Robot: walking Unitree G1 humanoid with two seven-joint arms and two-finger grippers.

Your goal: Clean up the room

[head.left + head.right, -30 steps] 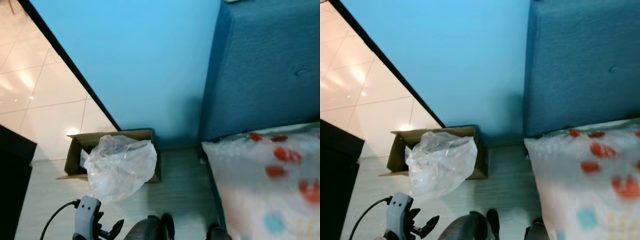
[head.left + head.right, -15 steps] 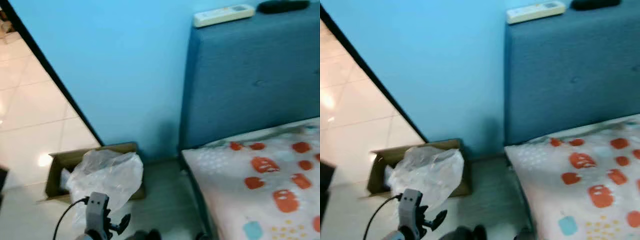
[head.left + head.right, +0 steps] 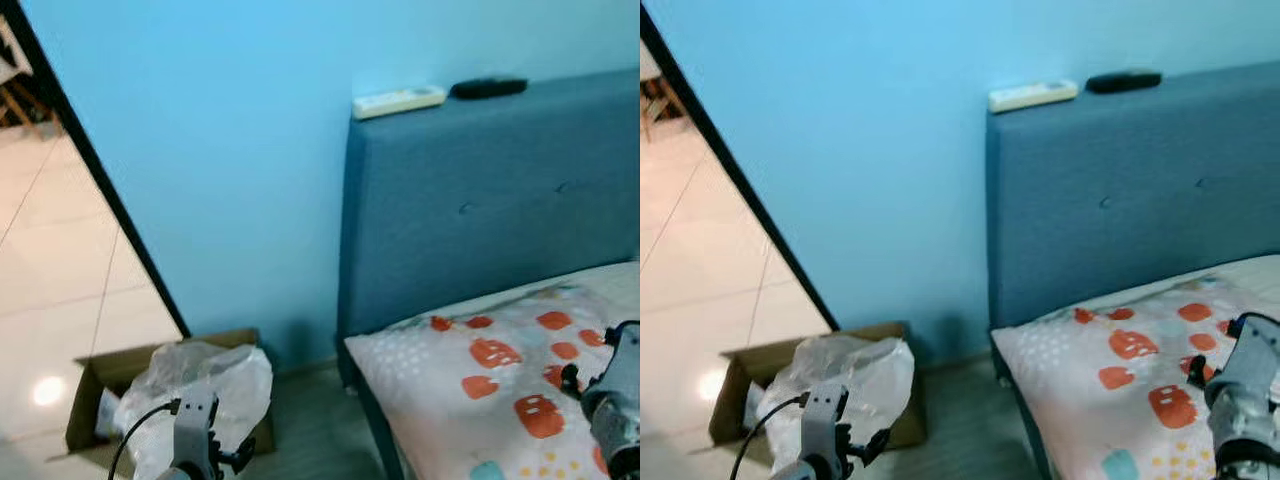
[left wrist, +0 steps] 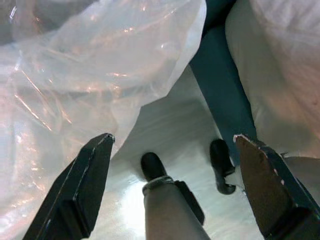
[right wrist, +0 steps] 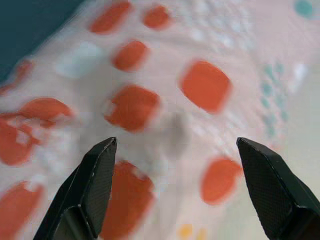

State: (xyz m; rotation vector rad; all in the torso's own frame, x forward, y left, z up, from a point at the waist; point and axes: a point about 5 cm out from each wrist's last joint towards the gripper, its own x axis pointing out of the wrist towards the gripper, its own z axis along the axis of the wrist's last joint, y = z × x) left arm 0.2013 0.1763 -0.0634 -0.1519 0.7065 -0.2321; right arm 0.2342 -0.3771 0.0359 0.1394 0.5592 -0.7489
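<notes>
A clear plastic bag [image 3: 200, 375] bulges out of an open cardboard box [image 3: 88, 385] on the floor against the blue wall. My left gripper [image 4: 173, 137] hangs open and empty beside the bag [image 4: 75, 75], above the grey floor. My right gripper [image 5: 177, 142] is open and empty, held just over the white bedding with orange spots [image 3: 470, 385]. Its wrist [image 3: 615, 400] shows at the right edge. A white remote [image 3: 398, 100] and a black remote [image 3: 488, 88] lie on top of the blue headboard [image 3: 480, 220].
A black door frame [image 3: 100, 180] runs diagonally at the left, with pale tiled floor [image 3: 50, 300] beyond it. A narrow strip of grey floor [image 3: 960, 420] separates the box from the bed. My feet [image 4: 155, 167] stand next to the dark bed base [image 4: 220, 90].
The camera has swung up and to the right, bringing the headboard top and both remotes into view. My right arm has risen over the bedding. The bag and box have not moved.
</notes>
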